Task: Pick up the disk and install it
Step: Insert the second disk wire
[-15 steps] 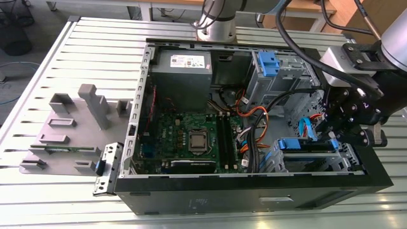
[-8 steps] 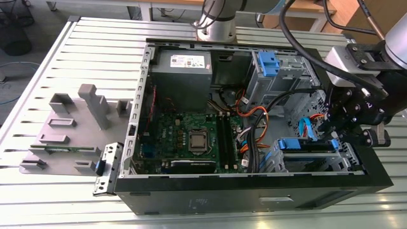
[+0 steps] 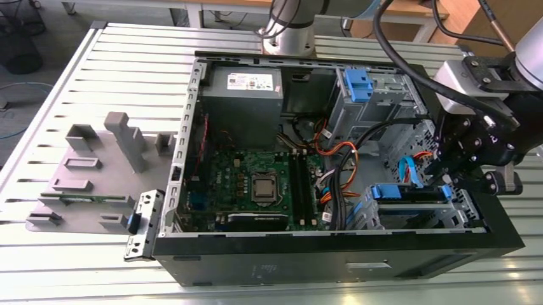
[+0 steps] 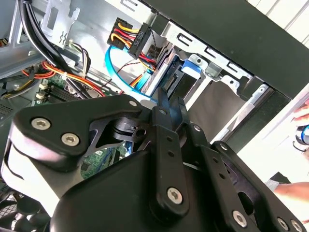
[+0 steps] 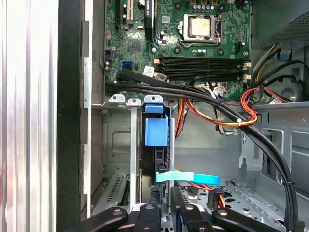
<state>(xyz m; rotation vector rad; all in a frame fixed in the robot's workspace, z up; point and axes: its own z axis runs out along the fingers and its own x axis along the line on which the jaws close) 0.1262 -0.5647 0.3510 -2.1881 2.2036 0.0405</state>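
You are working over a table [image 3: 110,70] of ribbed silver metal slats. The same slats [image 5: 24,116] run pale down one side in the first wrist view, and they [image 4: 289,19] glare near white in the second wrist view. Past the table's edge on the exterior view's left you see a grey floor [image 3: 30,95], where a black wire bin [image 3: 17,47] stands and a thin blue cable [image 3: 17,85] loops nearby. Beyond the far edge stand benches [image 3: 229,3] with wooden tops and pale legs. The light is bright and even, and shadows stay soft.
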